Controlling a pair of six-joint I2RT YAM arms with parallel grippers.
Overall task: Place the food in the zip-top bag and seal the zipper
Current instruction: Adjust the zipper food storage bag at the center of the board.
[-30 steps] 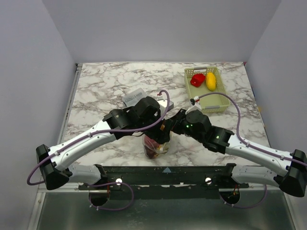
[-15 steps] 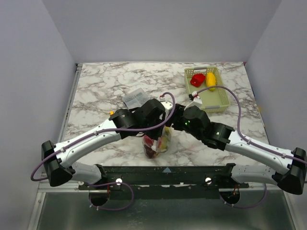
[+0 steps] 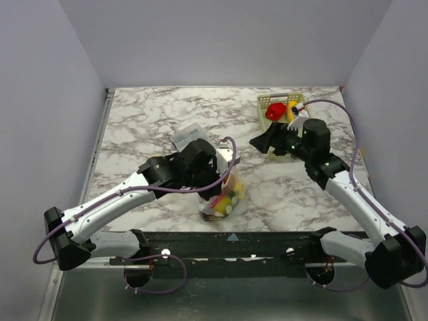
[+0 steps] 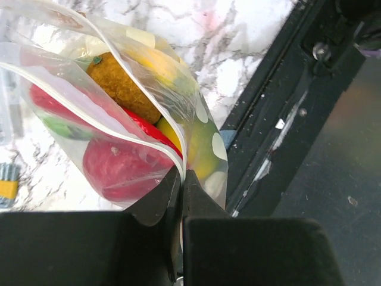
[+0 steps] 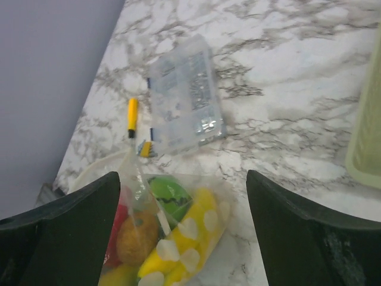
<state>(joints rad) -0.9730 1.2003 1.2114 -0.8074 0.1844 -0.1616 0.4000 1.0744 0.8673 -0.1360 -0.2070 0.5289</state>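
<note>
here, since a second ago, the right pincer point(image 5: 181, 179) has left the zip-top bag point(image 3: 225, 192) and drawn back beside the basket point(image 3: 281, 97), jaws spread and empty, while the left pincer point(image 4: 180, 179) has pressed together on the bag's mouth edge. the bag sits near the table's point(image 3: 147, 114) front edge, clear and crinkled, its zipper point(image 4: 128, 138) gaping beyond the pinched end. counts: one bag holding at least four pieces of food point(image 4: 116, 167) (red, orange, green, yellow); a red piece point(image 3: 275, 111) and a yellow piece point(image 3: 293, 108) in the one basket; one packet point(image 3: 187, 137).
</note>
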